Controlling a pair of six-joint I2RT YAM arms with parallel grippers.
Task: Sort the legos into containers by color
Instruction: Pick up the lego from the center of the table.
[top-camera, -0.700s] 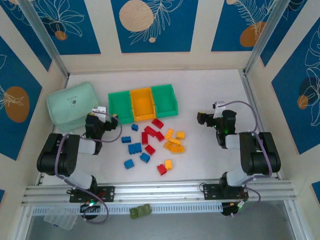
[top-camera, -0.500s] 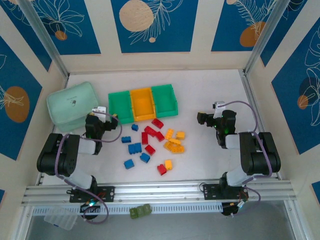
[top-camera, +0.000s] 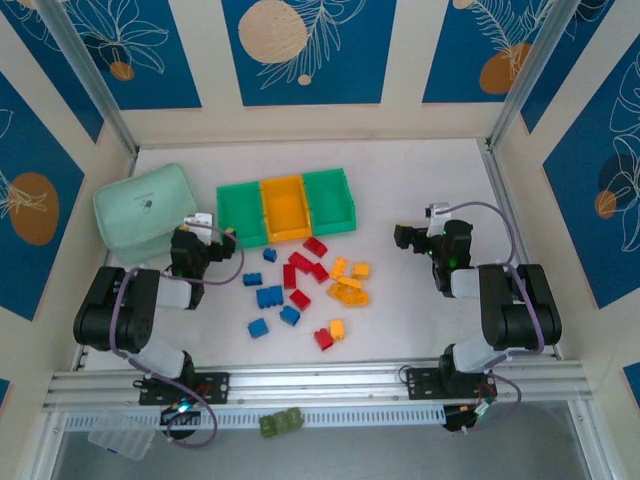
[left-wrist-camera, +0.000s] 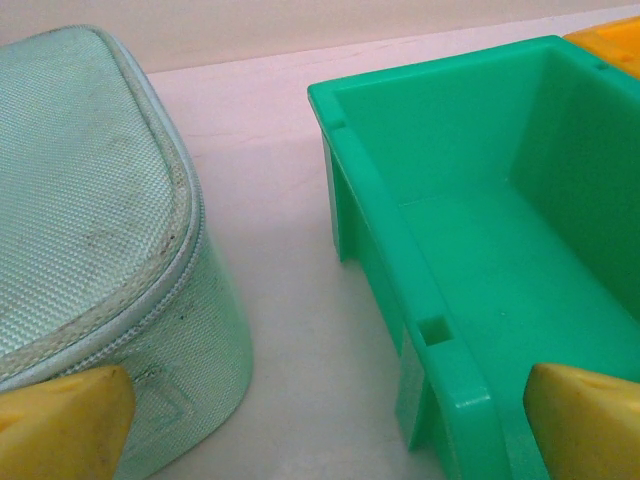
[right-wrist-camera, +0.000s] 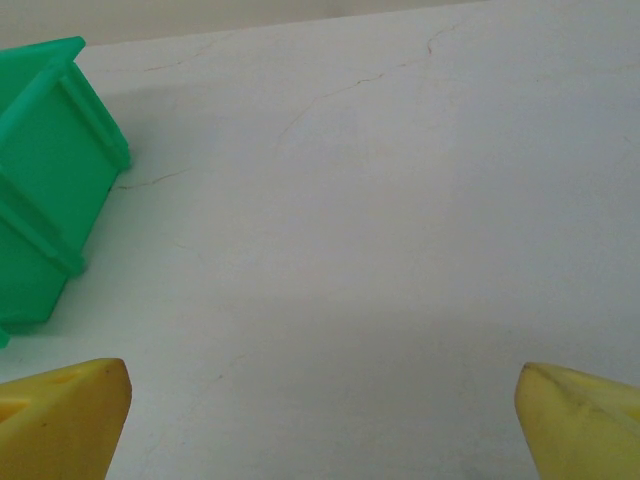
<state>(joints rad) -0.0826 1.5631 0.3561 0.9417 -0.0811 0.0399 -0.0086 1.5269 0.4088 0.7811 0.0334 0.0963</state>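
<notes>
Legos (top-camera: 300, 272) lie scattered on the worktop (top-camera: 400, 180) just nearside of the bins (top-camera: 262, 212), which look empty. Left and right jaws are spread, holding nothing. Take an outlying brick first, descending straight, not nudging neighbours.

Bright, even light from above; the white matte surface (top-camera: 420, 300) carries only faint, soft shadows, darkest between the mint-green woven fabric pouch (left-wrist-camera: 90, 200) and the green open-top plastic bin (left-wrist-camera: 480, 230); yellow fingertips (left-wrist-camera: 60, 420) of the left claw (left-wrist-camera: 320, 425) and right claw (right-wrist-camera: 320, 420) look blurred at the lower corners.
</notes>
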